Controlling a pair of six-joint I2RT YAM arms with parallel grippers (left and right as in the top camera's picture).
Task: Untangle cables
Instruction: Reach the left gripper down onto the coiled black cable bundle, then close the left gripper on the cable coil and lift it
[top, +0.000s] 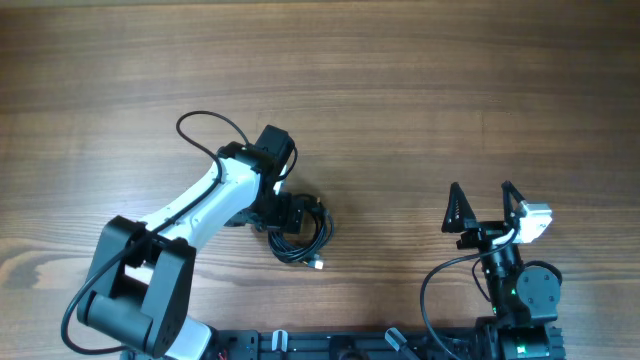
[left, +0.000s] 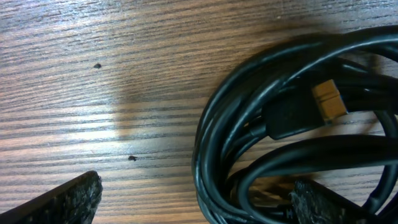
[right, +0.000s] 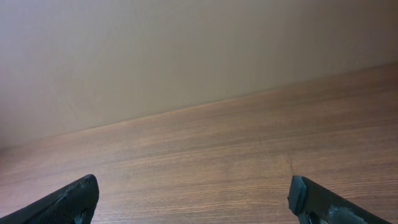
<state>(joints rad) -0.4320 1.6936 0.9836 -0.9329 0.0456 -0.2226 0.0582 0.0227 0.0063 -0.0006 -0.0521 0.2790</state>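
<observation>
1. While both arms sit at the table (top: 420, 90), only the left is over the work. The left gripper (left: 196, 184) hangs low above the cables (top: 303, 238), jaws spread wide, nothing held.
2. Cables: one black coiled bundle lying flat on the wood, left of centre and toward the robot's side. The loops overlap. A silver-tipped end pokes out on the side nearest the base.
3. Key relation, left wrist view: the coil is off-centre and fills the right half. Its curved outer edge falls about midway between the fingers. One finger (left: 317, 200) is over the strands, whether touching I cannot tell. The other (left: 74, 199) is over bare wood, apart from the coil.
4. Strands at that edge run crosswise to the line between the fingers, so a pinch would likely meet them side-on.
5. Plug (left: 292, 117), tan tip, lies inside the loop. Its long axis slants, tip toward the upper right of that view.
6. Right gripper (top: 482, 205): open, empty, near its base, well apart from the bundle. Its wrist view shows only bare wood and wall. The left arm is clearly nearer.
7. Judgement: this looks like lining up a first grab, and the task is barely begun. Closing here would probably catch only outer strands. Reaching the plug needs a shift toward the coil.
</observation>
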